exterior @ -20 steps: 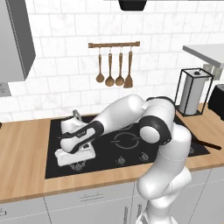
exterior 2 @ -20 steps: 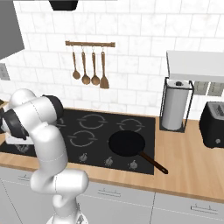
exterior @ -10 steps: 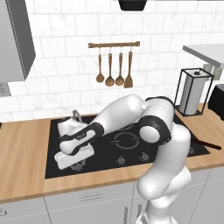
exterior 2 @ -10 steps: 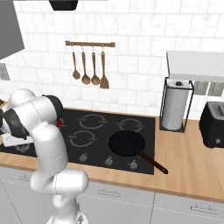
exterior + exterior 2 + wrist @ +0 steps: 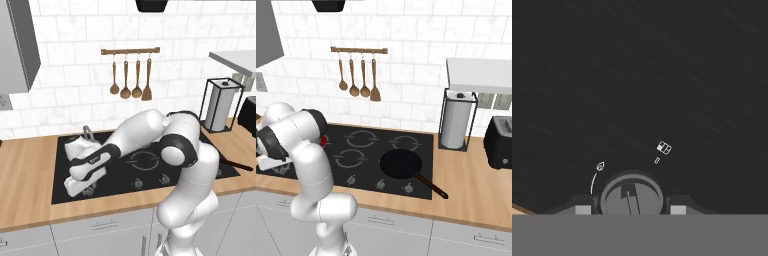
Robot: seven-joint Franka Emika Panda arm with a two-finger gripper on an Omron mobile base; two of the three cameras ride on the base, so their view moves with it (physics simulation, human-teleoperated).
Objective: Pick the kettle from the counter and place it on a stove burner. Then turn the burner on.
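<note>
Arm folded low over the left end of the black cooktop [image 5: 150, 177]. My end effector [image 5: 631, 207] sits at the cooktop's front-left corner, pointing down at the glass. Through the hand camera I see the two finger tips [image 5: 583, 209] standing either side of a round dark control knob [image 5: 631, 196], close against its rim. Flame mark and a small burner-layout mark are printed on the glass just beyond it. Fingers look closed on the knob, jaws part-way in; I read it as a grip on the knob.

Kettle [image 5: 88, 134]: I see just its thin arched handle and grey top poking up behind the wrist, over the back-left part of the cooktop. Cannot tell from here which ring outline it stands on.

Worktop [image 5: 27, 167] runs either side of the cooktop. A black frying pan [image 5: 401, 164] sits on the front-right ring, handle pointing toward the front right.
</note>
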